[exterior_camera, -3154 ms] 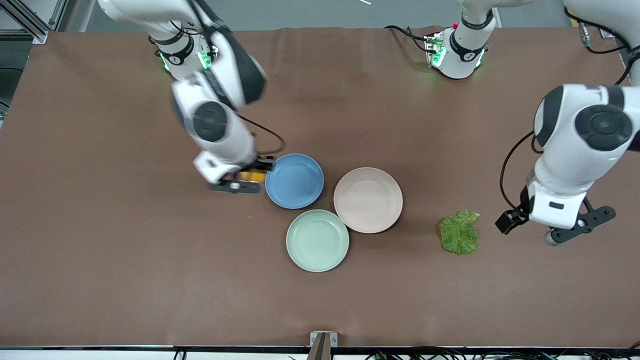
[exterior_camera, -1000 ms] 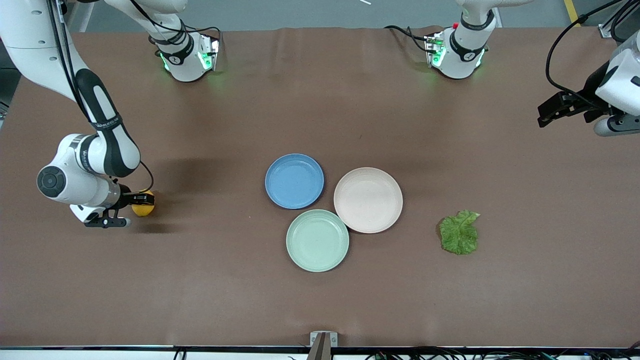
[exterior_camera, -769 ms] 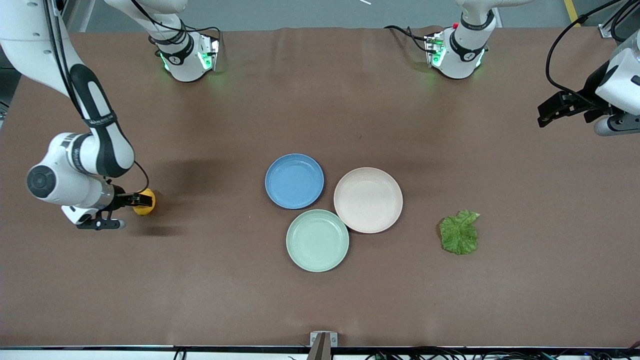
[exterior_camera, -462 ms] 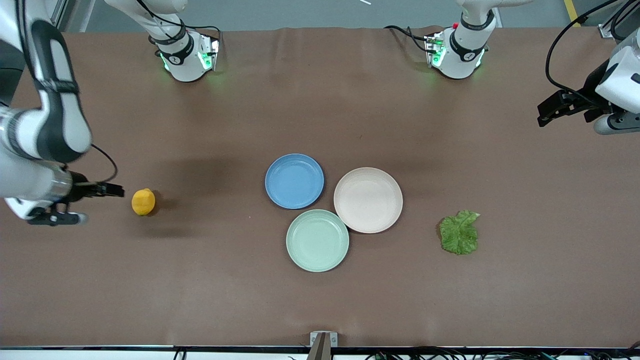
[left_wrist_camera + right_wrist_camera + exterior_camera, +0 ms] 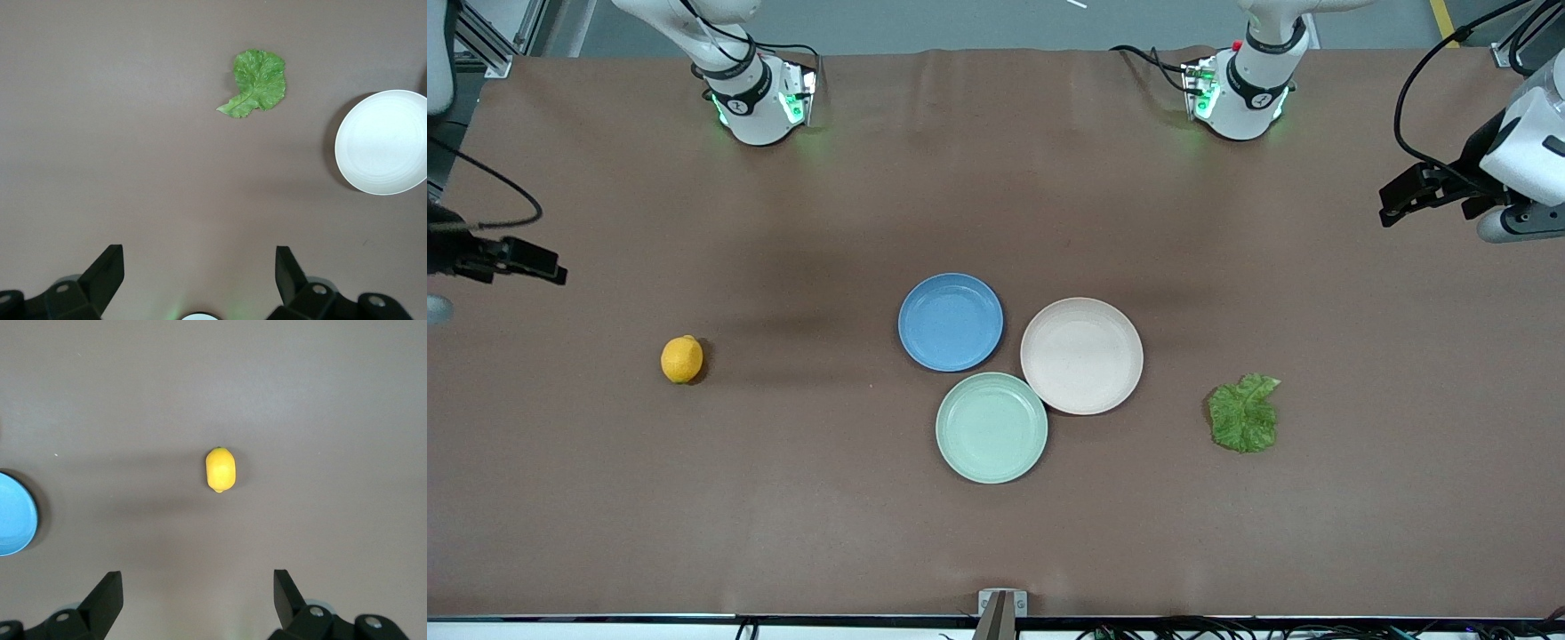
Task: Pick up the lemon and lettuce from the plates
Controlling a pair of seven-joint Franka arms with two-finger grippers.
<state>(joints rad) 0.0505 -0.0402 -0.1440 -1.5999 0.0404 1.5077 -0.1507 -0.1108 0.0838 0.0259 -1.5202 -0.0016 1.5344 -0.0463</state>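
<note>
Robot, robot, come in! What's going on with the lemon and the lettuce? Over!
Both claws open, empty: right claw above lemon, left claw above lettuce. Both lie on table, off blue plate and beige plate. Nothing blocking.

You look down from high across the table (image 5: 996,551). Your 2 wrist cameras face straight down, sharing the lemon (image 5: 681,359) (image 5: 221,469) and lettuce (image 5: 1243,413) (image 5: 257,81).

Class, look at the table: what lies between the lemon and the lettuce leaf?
In the front view, three empty plates sit between the lemon and the lettuce: the blue plate, the cream plate and the mint-green plate.
</note>
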